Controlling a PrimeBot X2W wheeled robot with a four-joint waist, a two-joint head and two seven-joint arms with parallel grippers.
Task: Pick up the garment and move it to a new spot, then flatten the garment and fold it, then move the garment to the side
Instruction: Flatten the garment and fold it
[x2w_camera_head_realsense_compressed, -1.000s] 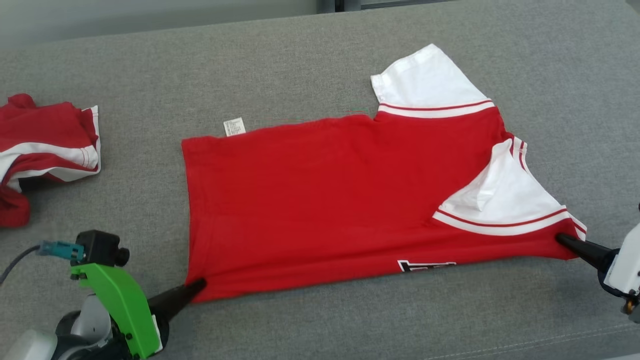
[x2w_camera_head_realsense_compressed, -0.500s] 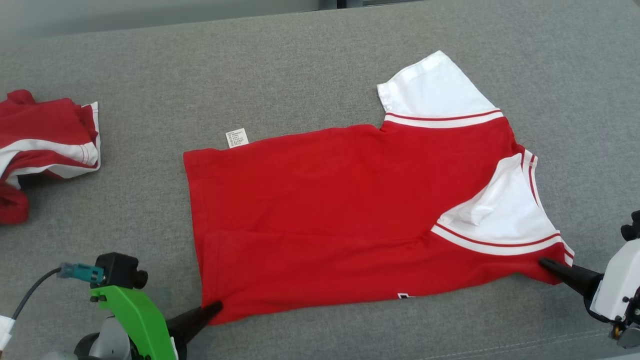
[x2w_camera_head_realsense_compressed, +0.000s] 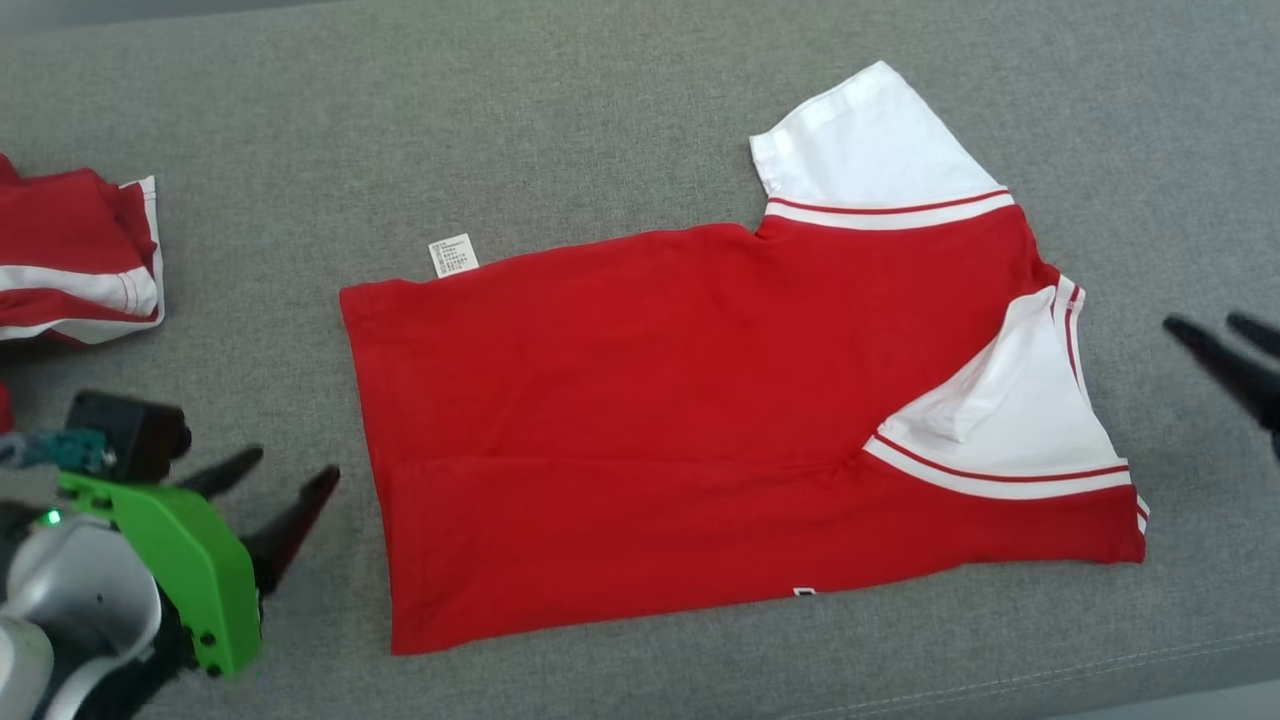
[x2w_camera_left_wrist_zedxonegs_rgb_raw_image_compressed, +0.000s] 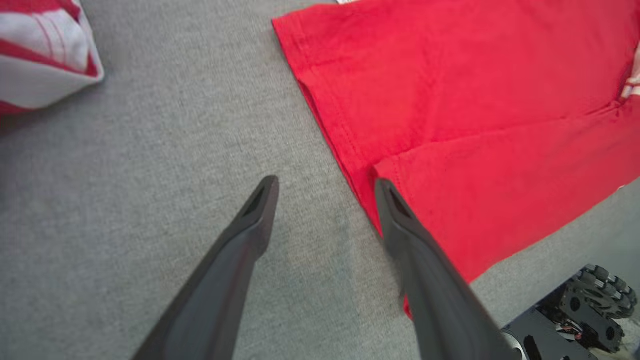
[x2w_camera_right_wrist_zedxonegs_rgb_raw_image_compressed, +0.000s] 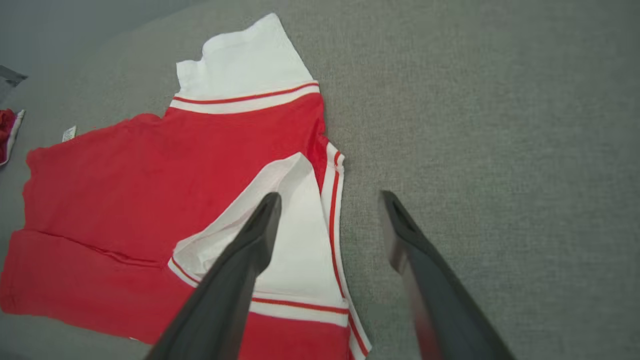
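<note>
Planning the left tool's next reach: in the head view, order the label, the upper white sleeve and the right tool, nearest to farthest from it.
1. label, by the shirt's far left corner
2. upper white sleeve, far right
3. right tool, right edge

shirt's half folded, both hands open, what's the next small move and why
Probably reach the right hand to the far white sleeve and fold it over the red shirt: that sleeve sticks out, while the near sleeve already lies folded in.

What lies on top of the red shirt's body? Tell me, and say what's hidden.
A white sleeve is folded onto the red shirt, and its near strip is folded up over the body. The fabric beneath those folds is covered.
</note>
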